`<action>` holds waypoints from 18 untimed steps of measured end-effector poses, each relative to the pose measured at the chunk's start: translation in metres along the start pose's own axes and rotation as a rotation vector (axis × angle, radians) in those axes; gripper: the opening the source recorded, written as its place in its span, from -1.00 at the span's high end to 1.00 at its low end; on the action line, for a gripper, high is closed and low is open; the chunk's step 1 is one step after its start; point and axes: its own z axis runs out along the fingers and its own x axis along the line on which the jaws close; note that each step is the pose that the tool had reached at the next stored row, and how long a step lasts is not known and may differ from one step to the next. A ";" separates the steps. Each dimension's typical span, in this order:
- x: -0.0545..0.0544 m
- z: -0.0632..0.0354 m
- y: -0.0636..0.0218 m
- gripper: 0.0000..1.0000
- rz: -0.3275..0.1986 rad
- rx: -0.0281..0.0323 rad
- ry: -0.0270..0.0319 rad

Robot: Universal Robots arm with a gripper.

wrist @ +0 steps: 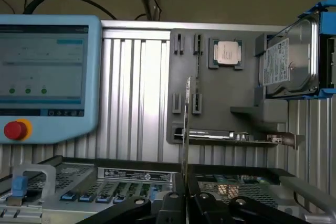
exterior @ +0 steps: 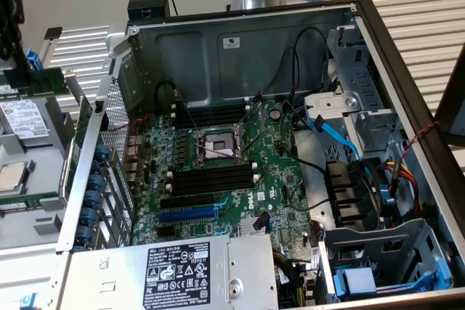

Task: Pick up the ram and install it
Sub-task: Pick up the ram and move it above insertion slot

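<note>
Fingers [wrist: 170, 202] of your gripper [wrist: 184, 195] are pinched almost shut near the middle of the ram [wrist: 185, 129], which juts straight out from between them, seen edge-on, close to the open case [wrist: 121, 174]. You hold one stick. It looks light, thin and stiff along its length, yet I judge it brittle: it will not forgive bending or twisting. Its smooth faces could slip, so you do best to grip the bare board near an end, clear of the chips and the contact edge. I cannot tell which edge faces outward. Behind the ram you have one pendant [wrist: 47, 77] with one red button [wrist: 14, 129], one card [wrist: 220, 136], one cpu [wrist: 227, 52] and one drive [wrist: 289, 59]. In the exterior view you see one blue slot [exterior: 187, 214] and two groups of black slots, a far bank [exterior: 211, 115] and a near bank [exterior: 211, 179], with one socket [exterior: 218, 144] between them. Both banks look empty. I cannot count the slots in each bank with certainty.
</note>
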 end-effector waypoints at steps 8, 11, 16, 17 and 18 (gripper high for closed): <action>0.001 -0.0134 -0.0351 0.73 0.000 -0.0004 0.0010; 0.001 -0.0174 -0.0487 0.73 0.000 -0.0005 0.0014; 0.001 -0.0228 -0.0711 0.73 0.000 -0.0016 0.0024; 0.001 -0.0237 -0.0756 0.73 0.000 -0.0022 0.0029; 0.001 -0.0246 -0.0799 0.73 0.000 -0.0027 0.0034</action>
